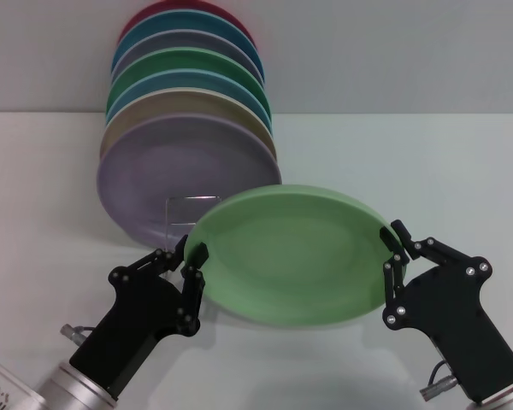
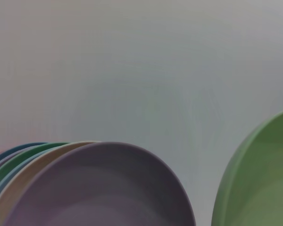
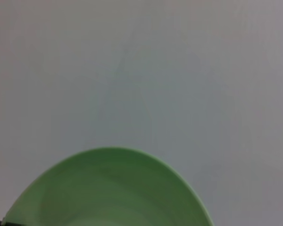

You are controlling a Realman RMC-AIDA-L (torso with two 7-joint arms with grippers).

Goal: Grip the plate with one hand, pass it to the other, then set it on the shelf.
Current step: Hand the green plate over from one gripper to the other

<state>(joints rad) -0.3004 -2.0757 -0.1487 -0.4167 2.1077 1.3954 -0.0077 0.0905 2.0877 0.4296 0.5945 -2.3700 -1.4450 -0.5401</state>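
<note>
- Head view: the plate [image 1: 295,254] hangs in mid-air between both grippers, in front of the rack [image 1: 192,207] and its row of standing plates [image 1: 188,120]. The left gripper [image 1: 191,278] straddles one rim, fingers still closing on it. The right gripper [image 1: 396,260] also sits at the opposite rim and looks clamped on. If one lets go before the other's grip is firm, I'd expect the plate to tip or fall; swung forward carelessly, it could knock the lilac plate [image 1: 184,175].
- Left wrist view: no fingers visible, only the plate's edge [image 2: 259,179] beside the lilac plate [image 2: 104,188], near but apart.
- Right wrist view: only the plate's rim [image 3: 108,188] against bare wall; no rack.
</note>
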